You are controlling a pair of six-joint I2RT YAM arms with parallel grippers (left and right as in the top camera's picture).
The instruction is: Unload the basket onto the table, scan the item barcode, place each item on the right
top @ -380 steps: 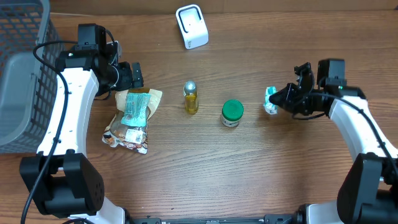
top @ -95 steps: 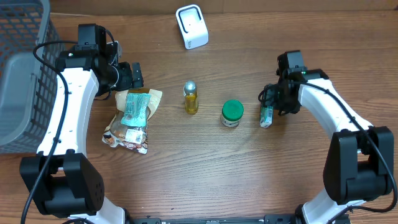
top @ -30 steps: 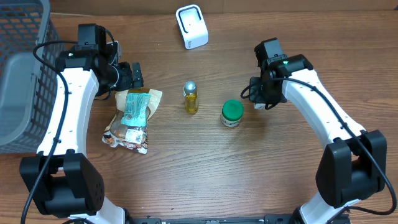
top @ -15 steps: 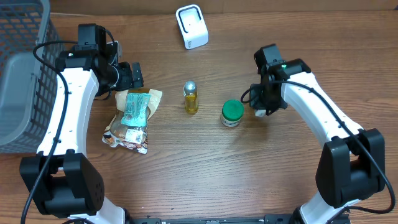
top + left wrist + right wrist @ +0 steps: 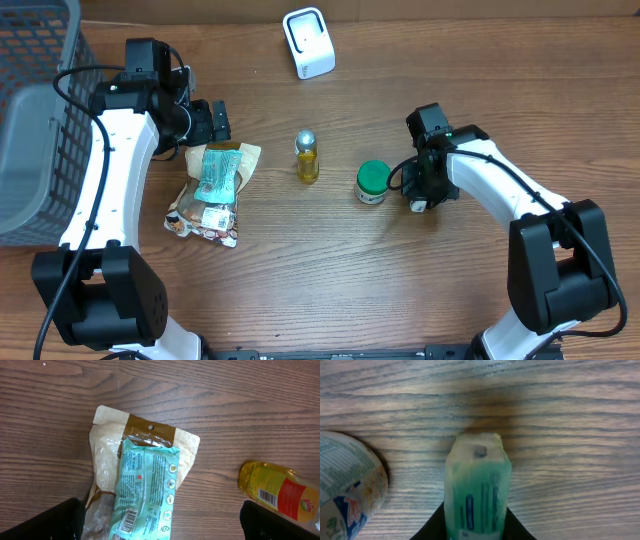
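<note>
Right claw (image 5: pixel 421 196), clamped on small green carton (image 5: pixel 477 487), has swung in from R side & sunk to bench (image 5: pixel 330 280) beside green-lid jar (image 5: pixel 373 181). Scanner (image 5: pixel 308 42) well apart, so barcode prob. unscanned. Left claw (image 5: pixel 213 122) spread wide.

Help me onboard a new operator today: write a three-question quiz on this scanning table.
1. True or false: the left gripper is shut on the teal packet.
2. Multiple choice: the fingers of the right gripper flank A) the white scanner, B) a slim green pack, C) the grey basket.
3. Name the item standing between the yellow bottle and the green pack.
Key: 1 false, it hangs open above the packet; 2 B; 3 the green-lidded jar.
</note>
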